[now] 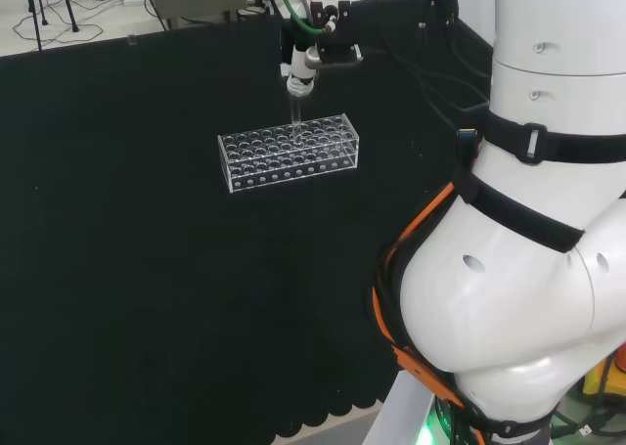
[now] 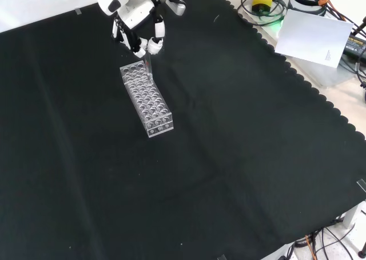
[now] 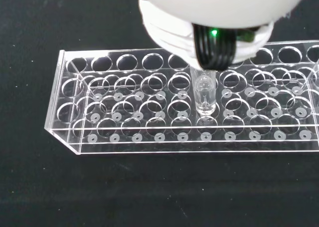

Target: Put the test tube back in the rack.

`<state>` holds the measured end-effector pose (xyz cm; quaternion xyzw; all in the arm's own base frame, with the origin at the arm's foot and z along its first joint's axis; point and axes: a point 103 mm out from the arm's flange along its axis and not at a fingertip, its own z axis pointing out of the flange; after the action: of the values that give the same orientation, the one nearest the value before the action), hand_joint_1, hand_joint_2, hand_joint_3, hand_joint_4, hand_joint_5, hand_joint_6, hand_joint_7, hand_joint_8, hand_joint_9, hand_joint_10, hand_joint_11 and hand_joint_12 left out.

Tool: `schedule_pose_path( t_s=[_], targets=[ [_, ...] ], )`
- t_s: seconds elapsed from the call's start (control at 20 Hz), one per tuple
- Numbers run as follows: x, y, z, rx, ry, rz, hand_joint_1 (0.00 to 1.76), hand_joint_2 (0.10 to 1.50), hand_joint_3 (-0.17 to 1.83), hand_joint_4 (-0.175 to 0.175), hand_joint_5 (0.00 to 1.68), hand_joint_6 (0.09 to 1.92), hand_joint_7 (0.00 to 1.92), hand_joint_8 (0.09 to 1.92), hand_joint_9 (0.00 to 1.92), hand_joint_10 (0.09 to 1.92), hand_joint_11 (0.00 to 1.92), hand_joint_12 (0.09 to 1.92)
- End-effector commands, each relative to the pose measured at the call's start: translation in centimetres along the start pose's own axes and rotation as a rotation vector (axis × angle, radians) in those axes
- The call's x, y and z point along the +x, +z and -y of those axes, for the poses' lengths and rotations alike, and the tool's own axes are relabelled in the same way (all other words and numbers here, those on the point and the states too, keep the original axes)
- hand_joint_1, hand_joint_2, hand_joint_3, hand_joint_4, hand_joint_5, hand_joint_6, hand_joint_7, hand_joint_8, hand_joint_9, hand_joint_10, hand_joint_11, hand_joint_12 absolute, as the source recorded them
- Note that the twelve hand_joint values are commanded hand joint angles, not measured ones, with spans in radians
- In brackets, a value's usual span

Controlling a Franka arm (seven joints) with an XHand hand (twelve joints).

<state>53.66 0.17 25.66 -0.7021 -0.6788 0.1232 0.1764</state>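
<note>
On the black cloth lies a clear rack with rows of round holes, its long side running left to right in the head view and slanting away in the front view. Above its far end, as the front view shows it, the hand hangs with fingers curled down and pinched on the top of a clear tube. That tube stands upright, its lower end down among the holes near the rack's back row in the head view. From the wrist, the tube shows close, its rounded bottom seated in a hole of the top plate; whether it reaches the rack's floor I cannot tell.
</note>
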Motion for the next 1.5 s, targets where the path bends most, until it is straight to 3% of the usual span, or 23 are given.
schedule_pose_path(
  t_s=[0.05, 1.5],
  targets=[
    [0.08, 0.12, -0.08, 0.004, 0.0, -0.002, 1.44, 0.57, 0.7, -0.175, 1.38, 0.44, 1.47, 0.58, 1.51, 0.09, 0.76, 1.19],
    [-0.05, 1.11, -0.81, 0.028, -0.002, -0.006, 1.44, 0.57, 0.7, -0.175, 1.38, 0.44, 1.47, 0.59, 1.51, 0.09, 0.76, 1.19]
  ],
)
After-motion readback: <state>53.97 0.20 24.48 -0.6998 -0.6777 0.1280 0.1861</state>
